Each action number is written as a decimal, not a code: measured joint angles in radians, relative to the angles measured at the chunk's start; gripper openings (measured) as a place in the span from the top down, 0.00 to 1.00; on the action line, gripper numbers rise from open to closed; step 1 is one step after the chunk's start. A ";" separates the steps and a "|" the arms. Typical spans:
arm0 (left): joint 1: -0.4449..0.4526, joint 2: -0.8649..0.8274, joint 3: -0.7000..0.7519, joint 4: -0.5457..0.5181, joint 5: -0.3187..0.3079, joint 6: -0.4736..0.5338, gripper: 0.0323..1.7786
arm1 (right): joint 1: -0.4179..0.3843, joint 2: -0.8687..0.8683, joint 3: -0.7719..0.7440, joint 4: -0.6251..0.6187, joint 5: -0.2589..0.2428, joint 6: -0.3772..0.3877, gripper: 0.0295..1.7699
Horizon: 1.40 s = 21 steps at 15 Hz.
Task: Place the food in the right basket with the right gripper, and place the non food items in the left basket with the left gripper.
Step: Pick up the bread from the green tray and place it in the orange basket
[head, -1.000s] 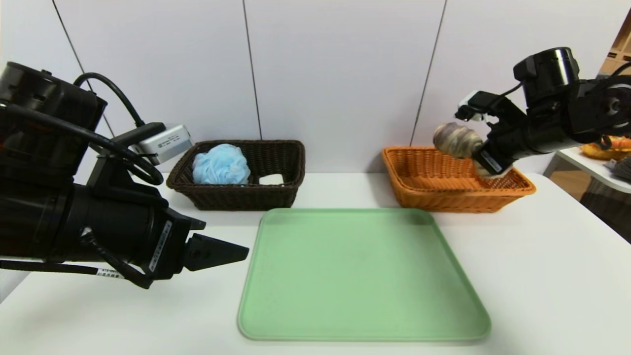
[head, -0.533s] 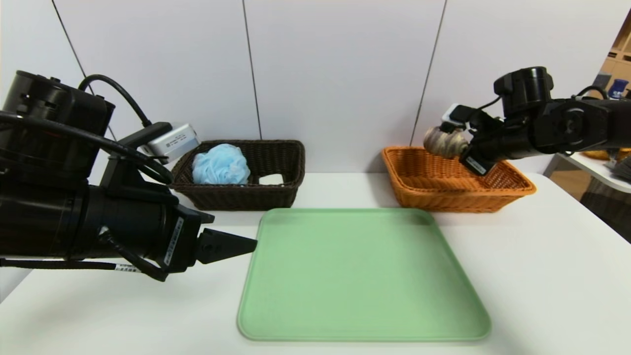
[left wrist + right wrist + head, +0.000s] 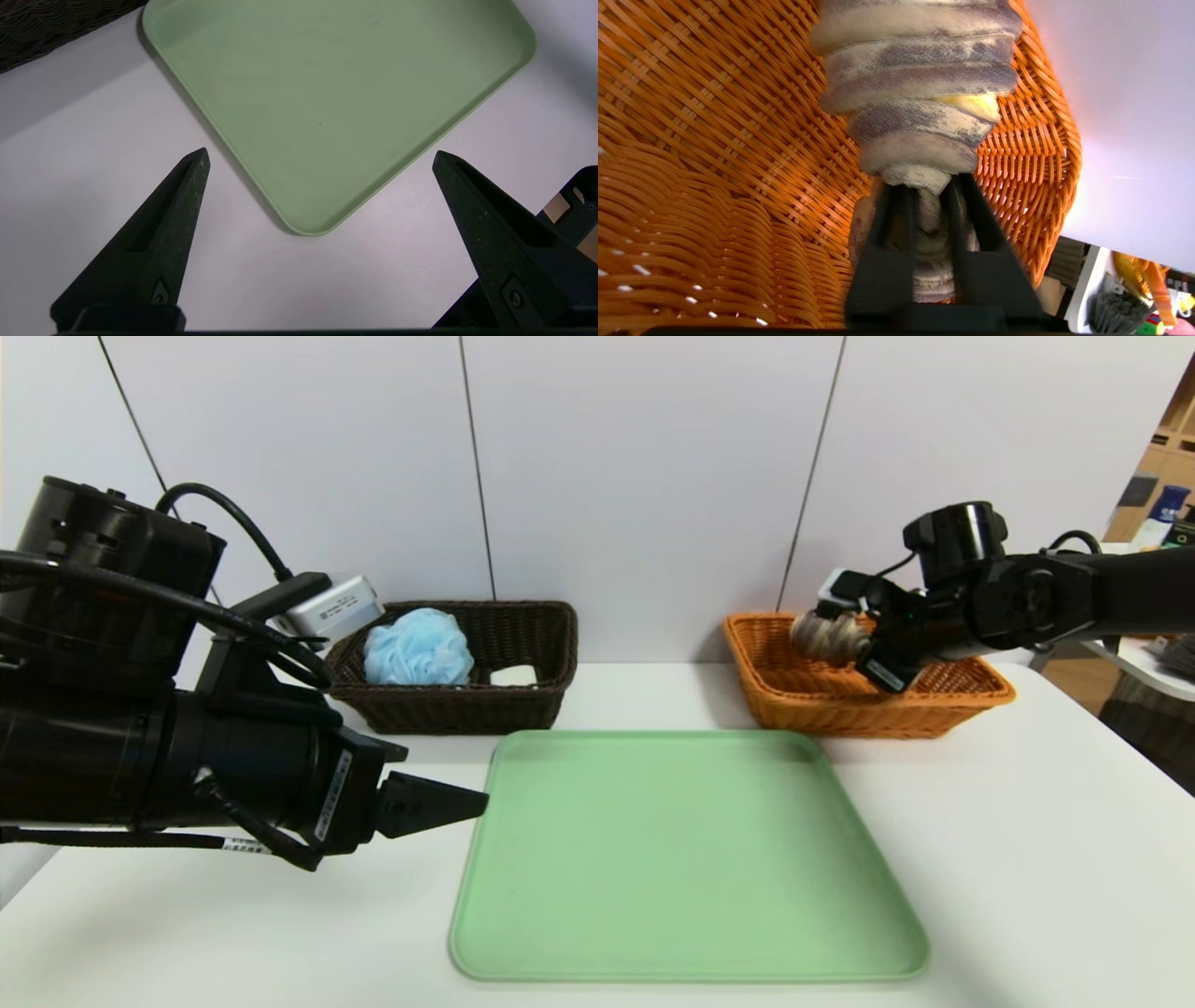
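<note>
Counted: two wicker baskets, one dark brown and one orange; one green tray; one striped bread loaf; one light-blue bath pouf; one white soap bar; two grippers, one left, one right.

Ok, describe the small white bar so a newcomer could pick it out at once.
Behind the green tray stand two wicker baskets; take the nearly black one, on the robot's left. Inside lie two things, and the bar is the flat, white, rounded block, unlike the fluffy light-blue pouf beside it.
</note>
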 joint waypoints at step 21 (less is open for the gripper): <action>0.000 -0.002 0.000 0.000 0.001 -0.002 0.05 | -0.007 0.009 -0.084 0.053 0.004 0.013 0.09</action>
